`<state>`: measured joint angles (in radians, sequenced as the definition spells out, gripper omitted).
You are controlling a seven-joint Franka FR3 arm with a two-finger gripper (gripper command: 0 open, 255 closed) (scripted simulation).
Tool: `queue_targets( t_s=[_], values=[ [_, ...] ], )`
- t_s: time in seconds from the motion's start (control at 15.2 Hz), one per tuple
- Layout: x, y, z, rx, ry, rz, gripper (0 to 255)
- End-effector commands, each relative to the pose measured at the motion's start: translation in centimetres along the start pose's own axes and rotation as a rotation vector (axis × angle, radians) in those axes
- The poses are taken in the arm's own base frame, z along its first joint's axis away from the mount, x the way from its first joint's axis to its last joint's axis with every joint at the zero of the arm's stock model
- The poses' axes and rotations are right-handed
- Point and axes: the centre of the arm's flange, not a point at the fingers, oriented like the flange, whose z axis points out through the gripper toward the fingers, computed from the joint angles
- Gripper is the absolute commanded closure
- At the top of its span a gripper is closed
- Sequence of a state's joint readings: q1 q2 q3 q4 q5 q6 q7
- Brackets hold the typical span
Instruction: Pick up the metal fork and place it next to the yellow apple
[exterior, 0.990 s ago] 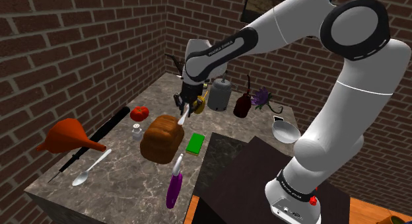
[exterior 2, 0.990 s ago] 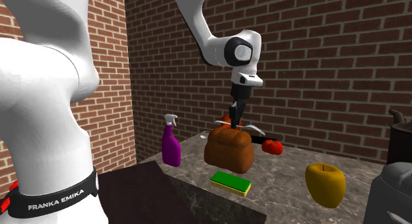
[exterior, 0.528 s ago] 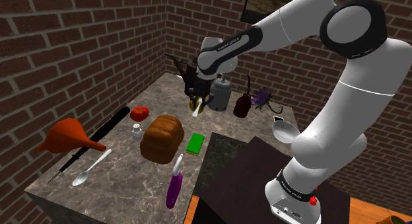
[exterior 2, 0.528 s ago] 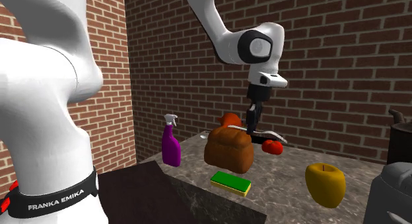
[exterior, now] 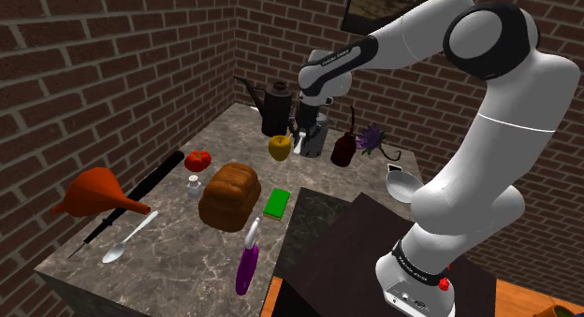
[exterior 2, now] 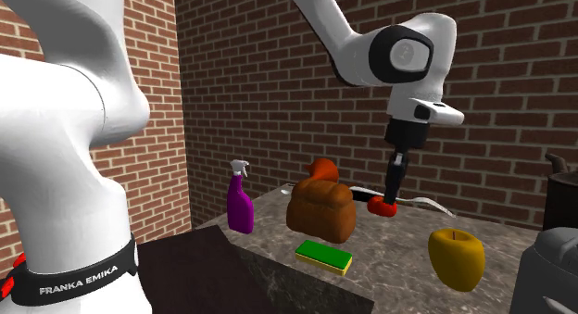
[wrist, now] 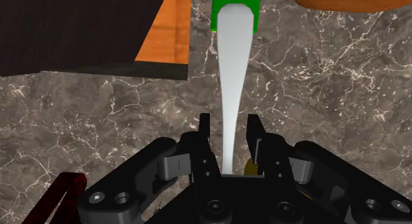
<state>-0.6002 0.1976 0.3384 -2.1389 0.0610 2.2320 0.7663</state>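
Note:
The fork (wrist: 234,71) is drawn plain white, and my gripper (wrist: 228,133) is shut on it near its middle. One end of it reaches out ahead of the fingers over the marble top. In the shoulder view the gripper (exterior: 302,134) hangs just right of the yellow apple (exterior: 278,147), with the fork (exterior: 299,145) a small white sliver below it. Seen from the second exterior view, the gripper (exterior 2: 394,194) holds the fork (exterior 2: 428,207) level above the table, behind and above the apple (exterior 2: 456,257).
A brown loaf (exterior: 229,195), green sponge (exterior: 277,203), tomato (exterior: 197,160) and small shaker (exterior: 194,184) occupy the table's middle. A dark kettle (exterior: 276,102), grey pot (exterior: 318,133) and dark red vase (exterior: 344,149) crowd behind the apple. An orange funnel (exterior: 94,194), spoon (exterior: 126,238) and purple spray bottle (exterior: 248,259) lie nearer.
The gripper has carried the fork from above the loaf toward the back of the table, ending beside the apple; it went rightward in both exterior views. The fork stays clasped.

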Motion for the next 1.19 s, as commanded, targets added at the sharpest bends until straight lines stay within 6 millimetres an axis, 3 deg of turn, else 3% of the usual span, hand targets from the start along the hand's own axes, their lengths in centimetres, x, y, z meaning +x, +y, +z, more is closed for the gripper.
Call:
queue_targets(
  t_s=[0.0, 0.59, 1.12],
  values=[
    [2.1, 1.4, -0.3, 0.000, 0.000, -0.001, 255],
    [12.7, 7.7, -1.9, 0.000, 0.000, -0.001, 255],
    [13.4, 7.8, 2.2, 0.000, 0.000, -0.001, 255]
  ],
)
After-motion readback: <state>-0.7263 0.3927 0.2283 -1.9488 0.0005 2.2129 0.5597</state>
